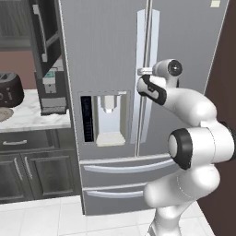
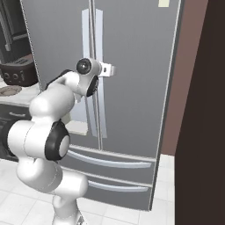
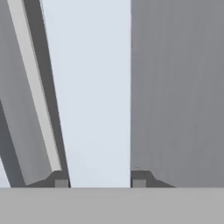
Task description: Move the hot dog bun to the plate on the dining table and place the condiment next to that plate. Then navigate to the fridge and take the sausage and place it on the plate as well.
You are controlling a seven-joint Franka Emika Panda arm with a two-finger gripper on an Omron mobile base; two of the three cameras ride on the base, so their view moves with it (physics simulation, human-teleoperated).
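Gripper clamped on right fridge door handle, both fingertips touching it.

Left of the tool sat a marble counter over dark cabinets, toaster on top; white tile floor below, brown wall right.

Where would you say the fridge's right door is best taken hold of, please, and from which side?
Grip the right door handle, the tall pale bar just right of the centre seam, coming straight in from the front. It runs upright and stands off the fridge door, so fingers fit either side. The hand is already shut on that handle at about mid-height.
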